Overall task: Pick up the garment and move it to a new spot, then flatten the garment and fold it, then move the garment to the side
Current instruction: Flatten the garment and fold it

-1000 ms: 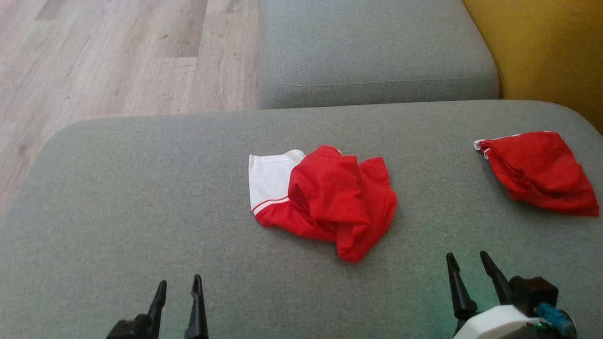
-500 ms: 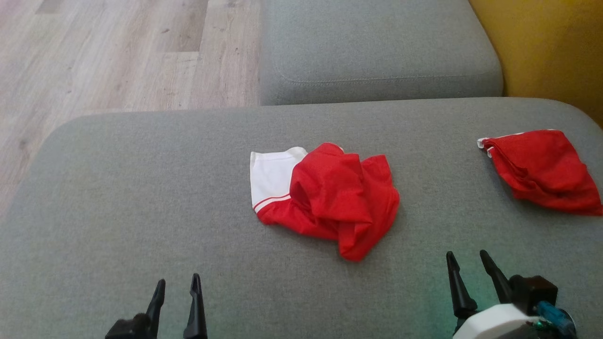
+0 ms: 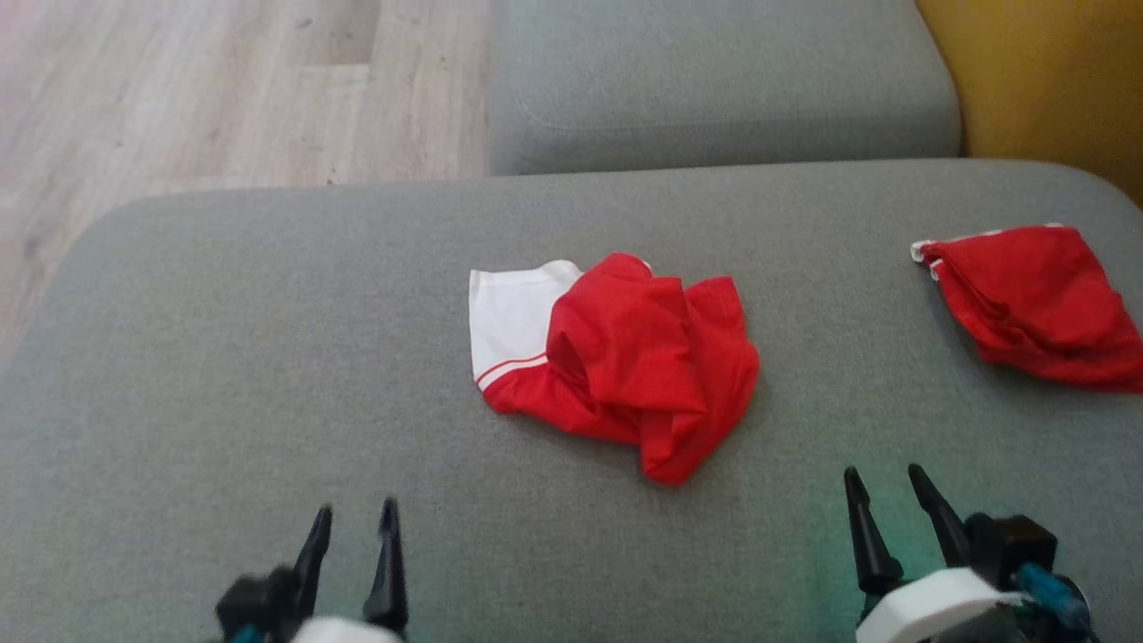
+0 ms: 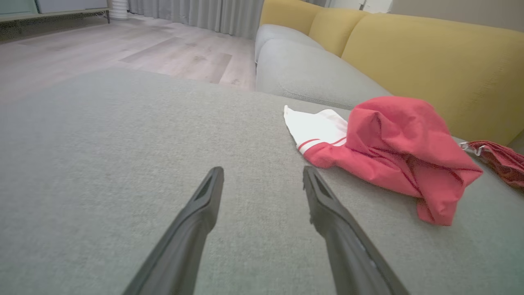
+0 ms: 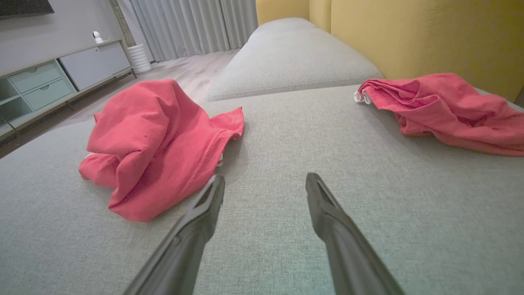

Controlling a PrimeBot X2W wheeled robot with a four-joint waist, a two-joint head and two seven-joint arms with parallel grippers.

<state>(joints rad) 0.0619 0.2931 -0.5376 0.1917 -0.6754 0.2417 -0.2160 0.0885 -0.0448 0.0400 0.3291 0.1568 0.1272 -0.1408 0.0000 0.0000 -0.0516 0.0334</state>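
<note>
Left claw (image 3: 357, 506) has edged forward, spread empty like right claw (image 3: 883, 470); crumpled red-and-white garment (image 3: 625, 366) on woven grey cushion (image 3: 268, 357).

The right tool (image 5: 264, 177), spread wide, points between the crumpled garment (image 5: 151, 135) and a red cloth (image 5: 450, 106) on the cushion (image 5: 286, 123).

The crumpled garment (image 3: 643, 375) is showing bright red, with a white panel carrying a thin red stripe. The second cloth (image 3: 1036, 299) is showing the same red, edged in white. The cushion (image 3: 268, 375) is looking plain grey, the sofa back (image 3: 1045, 80) mustard yellow, the floor (image 3: 179, 98) pale wood grain. The left gripper (image 3: 357, 509) and right gripper (image 3: 882, 471) are showing black fingers.
</note>
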